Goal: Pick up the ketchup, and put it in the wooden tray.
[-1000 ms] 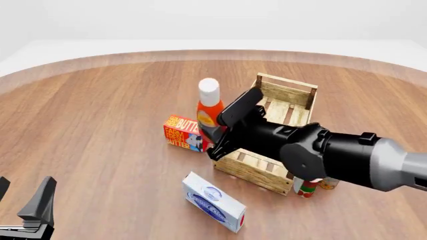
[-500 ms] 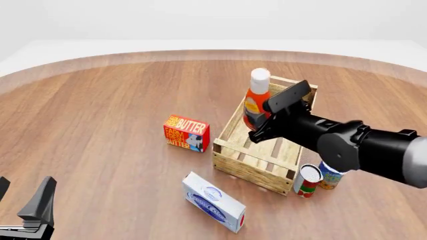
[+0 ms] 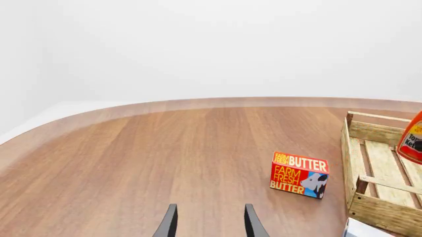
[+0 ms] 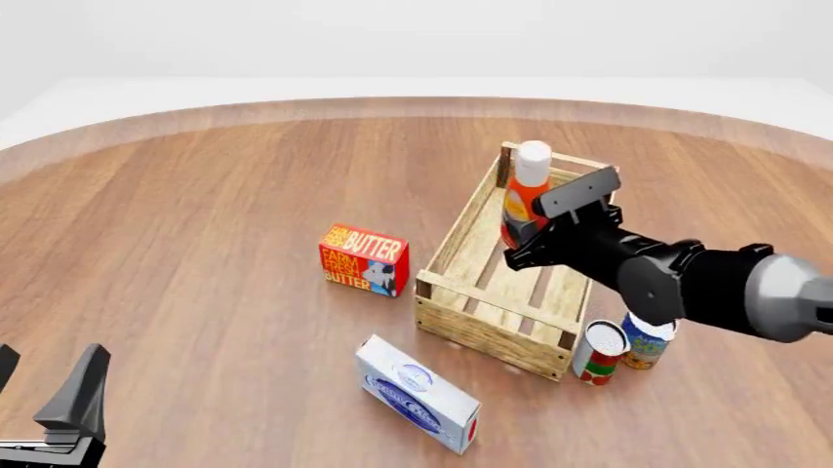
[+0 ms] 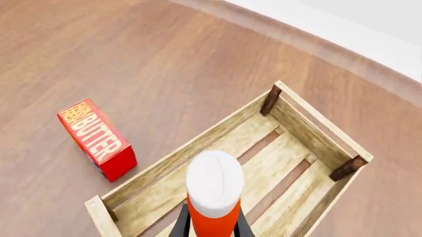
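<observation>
Gripping the ketchup (image 4: 526, 200) around its orange body, the right gripper (image 4: 544, 226) has its dark fingers (image 5: 182, 223) pressed to either side, cap up, bottle upright over the far half of the wooden tray (image 4: 485, 312). Half a second ago the bottle hung higher and nearer the tray's left wall; now it sits lower, deeper toward the far end. Right arm reaches in from the right, forearm sloping down. Left gripper (image 3: 208, 223) idles near the front edge, jaws parted, holding nothing. Butter box (image 4: 363, 259) stands left of the tray.

Left gripper (image 3: 209, 224) fingers parted, butter box (image 3: 299, 175) beside wooden tray (image 3: 372, 210), ketchup (image 3: 412, 138) (partly cropped) above it
</observation>
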